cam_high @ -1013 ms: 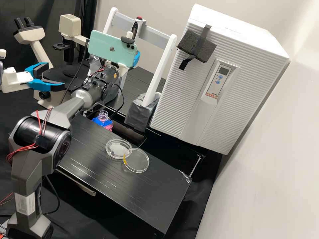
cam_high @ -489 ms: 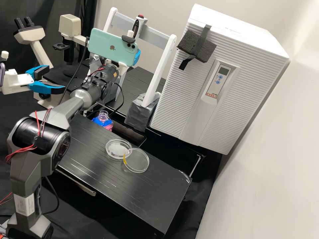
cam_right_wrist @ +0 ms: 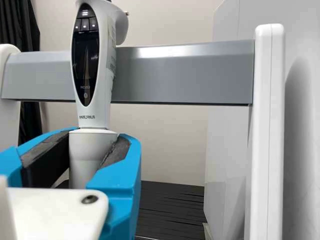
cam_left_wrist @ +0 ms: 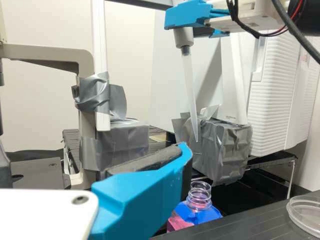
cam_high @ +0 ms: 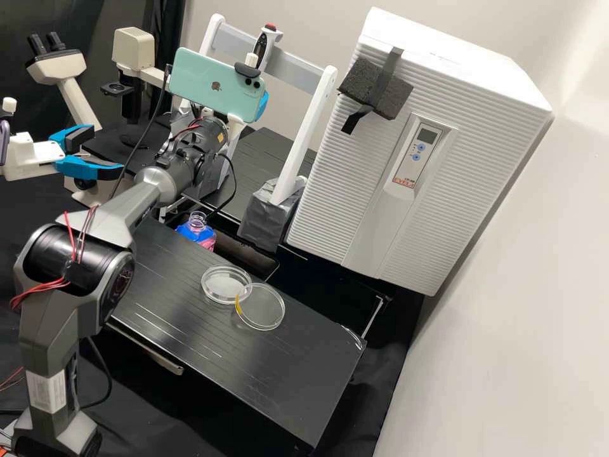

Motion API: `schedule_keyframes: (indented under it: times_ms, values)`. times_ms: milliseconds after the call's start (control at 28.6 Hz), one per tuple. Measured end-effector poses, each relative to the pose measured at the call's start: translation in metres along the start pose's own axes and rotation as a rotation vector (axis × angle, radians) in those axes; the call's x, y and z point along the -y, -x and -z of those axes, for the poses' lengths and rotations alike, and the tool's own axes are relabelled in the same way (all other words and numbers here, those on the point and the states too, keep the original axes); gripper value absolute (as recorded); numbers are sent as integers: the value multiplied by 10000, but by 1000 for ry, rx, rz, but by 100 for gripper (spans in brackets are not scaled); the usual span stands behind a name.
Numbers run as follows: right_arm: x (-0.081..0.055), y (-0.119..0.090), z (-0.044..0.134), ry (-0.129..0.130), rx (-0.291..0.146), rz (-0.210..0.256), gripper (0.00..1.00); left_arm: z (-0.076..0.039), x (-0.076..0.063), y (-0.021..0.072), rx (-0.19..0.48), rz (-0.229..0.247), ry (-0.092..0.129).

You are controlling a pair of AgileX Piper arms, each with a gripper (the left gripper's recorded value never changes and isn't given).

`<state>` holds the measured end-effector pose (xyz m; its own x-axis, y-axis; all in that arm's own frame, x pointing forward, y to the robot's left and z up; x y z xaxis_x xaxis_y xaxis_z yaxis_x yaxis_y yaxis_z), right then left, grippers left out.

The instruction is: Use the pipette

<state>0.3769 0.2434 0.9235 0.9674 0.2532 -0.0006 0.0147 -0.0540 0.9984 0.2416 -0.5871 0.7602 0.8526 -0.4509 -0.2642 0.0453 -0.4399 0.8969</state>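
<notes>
My right gripper (cam_right_wrist: pixel 82 150) is shut on the white and black pipette (cam_right_wrist: pixel 92 75), holding it upright in front of the grey crossbar of the white stand (cam_high: pixel 298 70). From the left wrist view, the pipette's clear tip (cam_left_wrist: pixel 190 95) hangs from the right gripper (cam_left_wrist: pixel 192 15) above and slightly aside of an open bottle of pink liquid (cam_left_wrist: pixel 200 200). That bottle (cam_high: pixel 198 230) stands at the black platform's back edge. My left gripper (cam_high: pixel 85 151) hovers open at the far left, nothing in it. Two clear petri dish halves (cam_high: pixel 225 282) (cam_high: pixel 261 306) lie on the platform.
A large white ribbed appliance (cam_high: pixel 431 146) stands at the right. Microscopes (cam_high: pixel 57 70) occupy the back left. The stand's feet are wrapped in grey tape (cam_high: pixel 269 212). The black platform (cam_high: pixel 254 374) has bare room in front of the dishes.
The right arm has lifted the pipette a little, so its head now rises above the stand's crossbar. The left gripper has hardly moved.
</notes>
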Motion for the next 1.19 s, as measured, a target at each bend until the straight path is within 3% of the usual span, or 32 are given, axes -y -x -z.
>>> schedule_keyframes:
  times_ms: [524,1013,1153,1188]
  values:
    - [114,8,-47,-9,20,36,0,-15,11,-2,6,4,1]
    - [171,24,-91,-9,7,20,0,-42,20,-2,15,7,2]
    - [203,30,-84,-20,0,19,0,-57,24,-2,20,8,4]
    - [201,31,-86,-21,-1,16,100,-57,24,-2,20,8,4]
